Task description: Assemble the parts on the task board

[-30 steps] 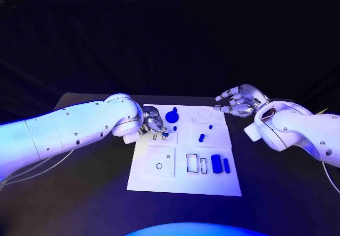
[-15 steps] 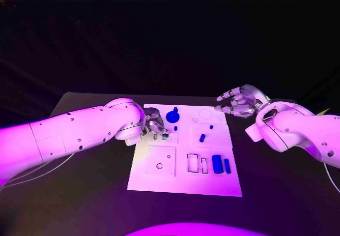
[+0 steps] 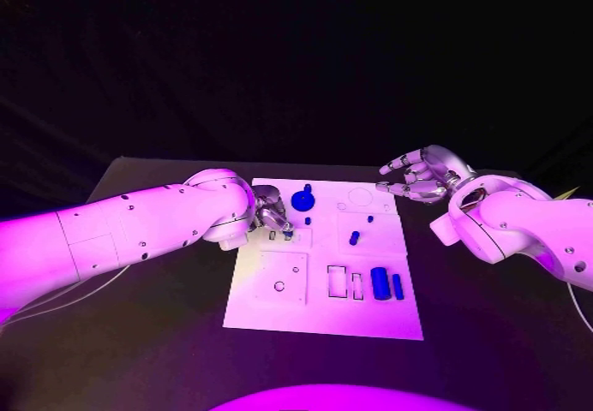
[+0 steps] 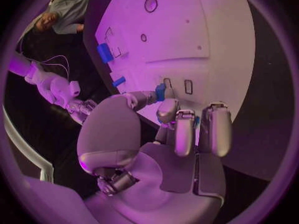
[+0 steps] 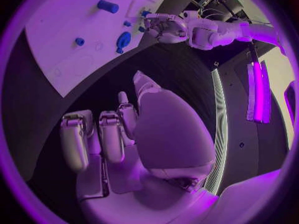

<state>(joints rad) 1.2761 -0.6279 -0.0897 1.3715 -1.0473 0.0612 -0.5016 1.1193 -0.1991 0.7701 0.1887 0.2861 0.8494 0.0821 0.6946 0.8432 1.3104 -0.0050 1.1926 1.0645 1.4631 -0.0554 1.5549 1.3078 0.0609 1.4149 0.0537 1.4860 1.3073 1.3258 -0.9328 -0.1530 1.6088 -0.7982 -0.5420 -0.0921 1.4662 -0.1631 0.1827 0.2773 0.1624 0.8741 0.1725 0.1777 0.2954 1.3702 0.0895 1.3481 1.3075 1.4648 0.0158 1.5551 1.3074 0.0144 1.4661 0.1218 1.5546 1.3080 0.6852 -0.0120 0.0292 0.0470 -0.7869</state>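
Early on, all slots still empty on the board

We've got the left hand [image 3: 270,219] pinching a small blue peg [image 4: 160,91] over the white board's [image 3: 324,317] upper left. The right hand [image 3: 420,180] hovers off its upper right corner, fingers loosely curled, holding nothing. No blue pieces look seated; two blocks [image 3: 386,283] lie lower right beside unfilled slots.
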